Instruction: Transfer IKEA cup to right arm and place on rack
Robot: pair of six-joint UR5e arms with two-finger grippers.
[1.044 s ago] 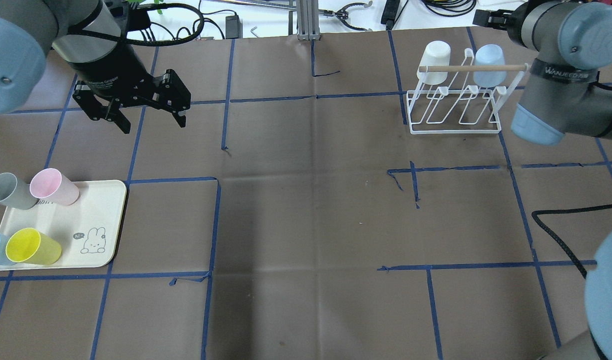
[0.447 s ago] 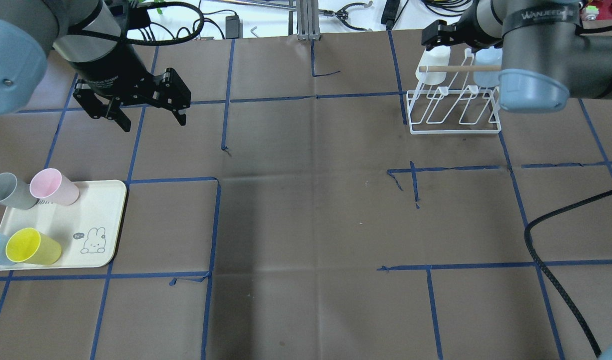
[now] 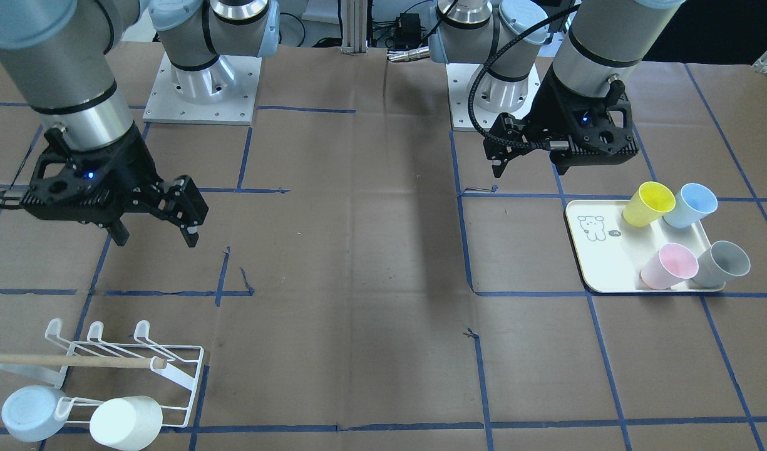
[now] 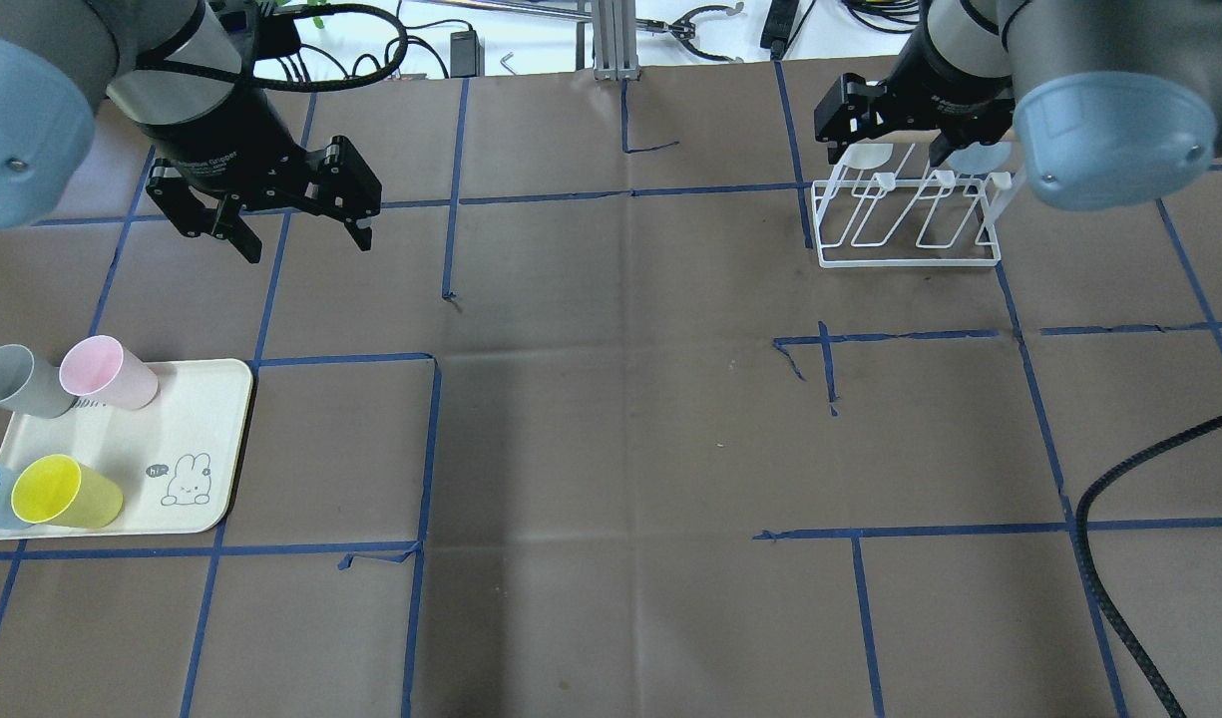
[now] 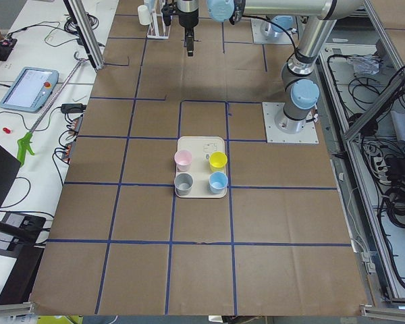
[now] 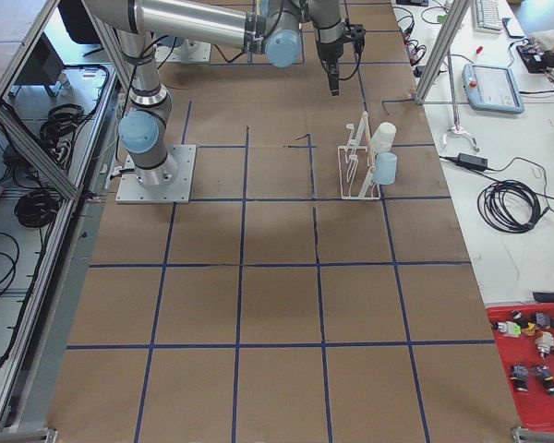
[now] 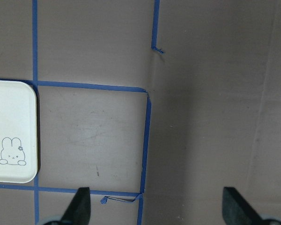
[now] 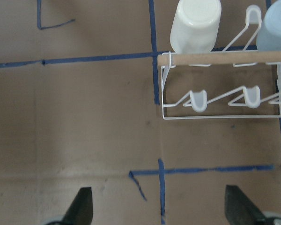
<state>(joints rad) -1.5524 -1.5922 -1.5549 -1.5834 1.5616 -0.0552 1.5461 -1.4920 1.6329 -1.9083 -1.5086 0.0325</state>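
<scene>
Four cups (image 3: pixel 649 203) on the tray (image 3: pixel 602 266), two on the rack (image 3: pixel 76 360).

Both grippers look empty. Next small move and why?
Probably move the right gripper back away from the rack: it hangs open and empty by the rack, and the left gripper away from the tray is open and empty too.

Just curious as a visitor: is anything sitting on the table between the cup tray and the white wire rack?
No objects: in the overhead view, the stretch from tray to rack is only brown paper with blue tape lines.
</scene>
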